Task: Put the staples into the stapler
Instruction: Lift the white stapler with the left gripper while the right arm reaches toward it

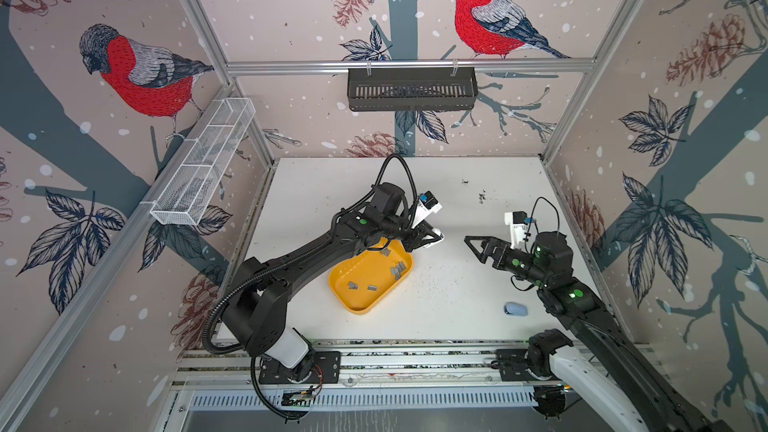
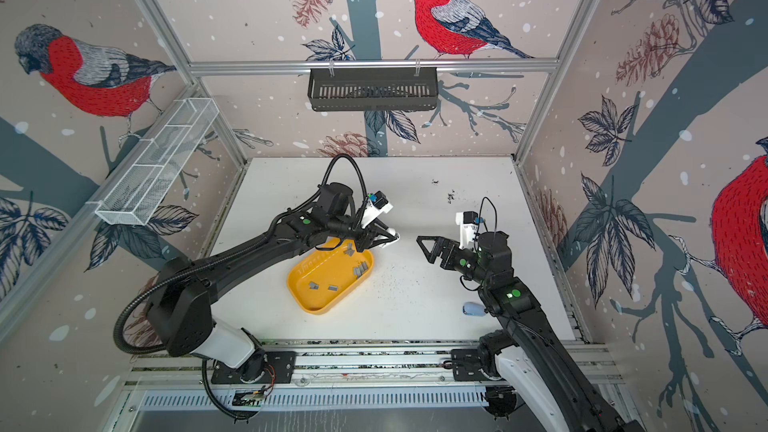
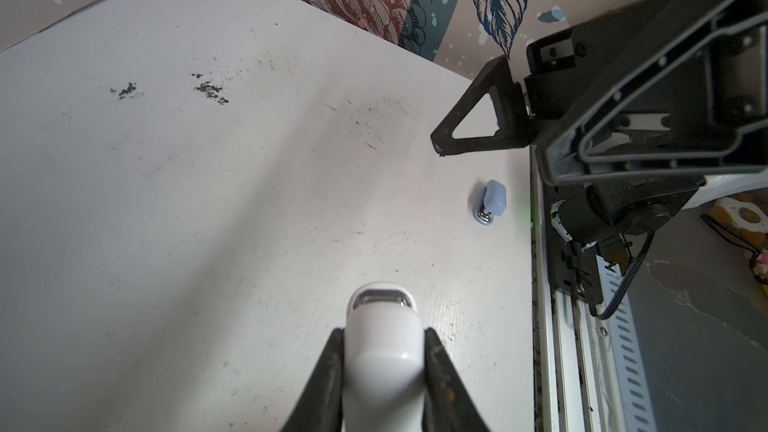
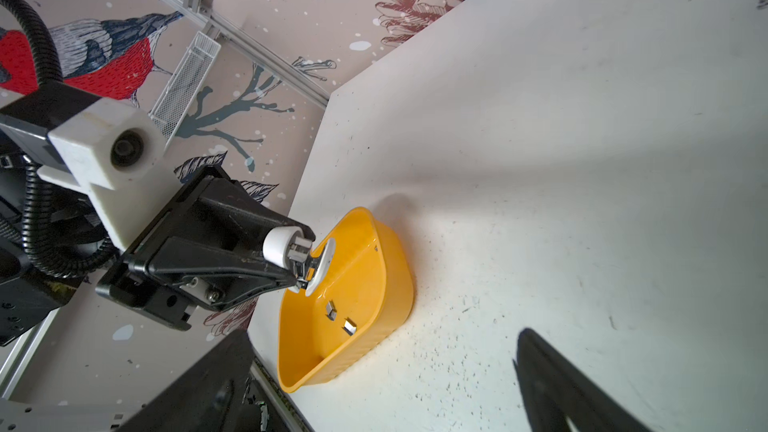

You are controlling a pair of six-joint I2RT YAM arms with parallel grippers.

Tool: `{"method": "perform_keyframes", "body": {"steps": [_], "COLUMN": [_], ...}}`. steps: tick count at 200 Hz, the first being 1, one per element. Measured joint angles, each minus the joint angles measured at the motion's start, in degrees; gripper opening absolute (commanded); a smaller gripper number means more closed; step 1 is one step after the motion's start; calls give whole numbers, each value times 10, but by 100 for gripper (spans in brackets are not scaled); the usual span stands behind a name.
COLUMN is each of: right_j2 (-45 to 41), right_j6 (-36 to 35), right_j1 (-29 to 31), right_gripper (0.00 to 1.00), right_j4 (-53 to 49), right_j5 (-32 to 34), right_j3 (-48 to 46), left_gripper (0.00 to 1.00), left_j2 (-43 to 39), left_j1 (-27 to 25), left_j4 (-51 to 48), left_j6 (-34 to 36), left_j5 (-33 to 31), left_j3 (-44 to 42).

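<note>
Several staples (image 1: 397, 270), short grey strips, lie loose in the yellow tray (image 1: 360, 310). Two sit on the floor toward its near end, a small cluster rests against the wall on the right-arm side, and a few more sit at the far end, partly under your left arm. None has been loaded yet.

Your left gripper (image 1: 434, 238) hangs just past the tray's far corner, on the side facing the right arm. It is pinched on a small white stapler (image 3: 382, 342), one finger on each flank. In the right wrist view the stapler looks swung open, its base plate hinged away from the white body and bright metal showing between. I read this as the presenting step: the stapler is up and opened, waiting for a strip.

Your right gripper (image 1: 473, 245) hovers well off to the right of the tray, pointing back toward it. Its jaws are spread wide and hold nothing. A second, pale blue stapler (image 1: 515, 309) lies on the table (image 1: 457, 201), further from the tray on that same side and near the front edge; leave it be.

Next, bring the right gripper down into the tray for one strip. The two at the near end look the easiest, clear of the wall and of the left arm. Each strip is far smaller than a finger, so you need a narrow, squarely aligned pinch.
</note>
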Motion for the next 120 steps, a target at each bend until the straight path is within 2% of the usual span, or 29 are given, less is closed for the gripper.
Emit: {"method": "perform_keyframes", "body": {"steps": [48, 120], "right_j2": [45, 82], "right_j6": [-8, 9], "right_j1": [60, 78], "right_gripper": [98, 98], "right_j4": [27, 55], "right_j5": [22, 62], "right_j3": [25, 27], "left_gripper": [24, 24], "left_j2": [-21, -28], "left_j1": [1, 1], "left_j4": [-2, -2], "left_j6": [9, 15], "left_j5": [-18, -19], "left_j3": [0, 0]}}
